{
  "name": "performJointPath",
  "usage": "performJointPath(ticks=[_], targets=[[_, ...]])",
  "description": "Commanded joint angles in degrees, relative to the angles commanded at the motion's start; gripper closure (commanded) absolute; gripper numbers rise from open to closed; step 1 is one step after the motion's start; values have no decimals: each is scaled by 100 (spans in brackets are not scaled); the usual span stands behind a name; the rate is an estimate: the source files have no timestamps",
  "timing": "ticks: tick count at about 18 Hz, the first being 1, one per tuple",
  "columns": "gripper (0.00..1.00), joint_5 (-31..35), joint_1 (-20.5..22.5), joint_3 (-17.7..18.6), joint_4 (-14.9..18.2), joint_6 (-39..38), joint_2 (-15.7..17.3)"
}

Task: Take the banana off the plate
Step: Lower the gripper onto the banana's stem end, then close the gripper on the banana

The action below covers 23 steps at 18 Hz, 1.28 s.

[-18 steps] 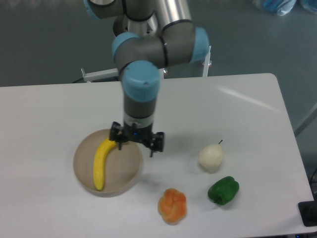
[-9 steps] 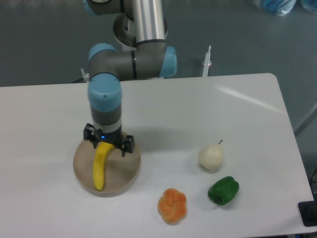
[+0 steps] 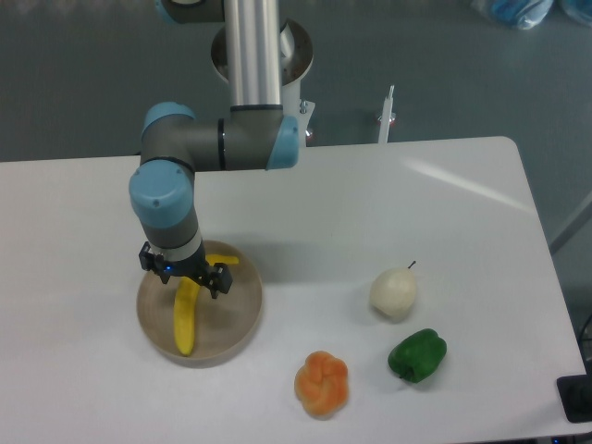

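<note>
The yellow banana (image 3: 186,319) lies lengthwise on the tan plate (image 3: 238,319) at the table's left front, its upper end curving out to the right behind the wrist. My gripper (image 3: 182,277) hangs directly over the banana's upper half, fingers pointing down and spread to either side of it. The jaws look open, with the banana between or just under them; no grip on it shows. The arm hides the banana's middle-upper part.
A pale pear (image 3: 394,292) stands to the right of the plate. A green pepper (image 3: 417,355) and a lumpy orange fruit (image 3: 322,383) sit near the front edge. The table's front edge runs just below them.
The arm has swung left across the plate, from its right rim to above the banana. The banana and plate have not moved.
</note>
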State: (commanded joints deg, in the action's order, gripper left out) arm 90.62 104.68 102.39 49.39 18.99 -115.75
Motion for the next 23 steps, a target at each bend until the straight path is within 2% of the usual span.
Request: performJointPath(ticks=[9, 12, 14, 18, 19, 21, 23], targets=[[0, 9, -71, -17, 0, -115, -79], [10, 9, -62, -52, 0, -115, -140], [21, 9, -62, -52, 0, -106, -141], [56, 0, -71, -53, 0, -80, -158], [61, 0, -71, -35, -9, -71, -150], [67, 0, -62, -35, -9, -62, -149], [68, 0, -62, -18, -9, -53, -141]])
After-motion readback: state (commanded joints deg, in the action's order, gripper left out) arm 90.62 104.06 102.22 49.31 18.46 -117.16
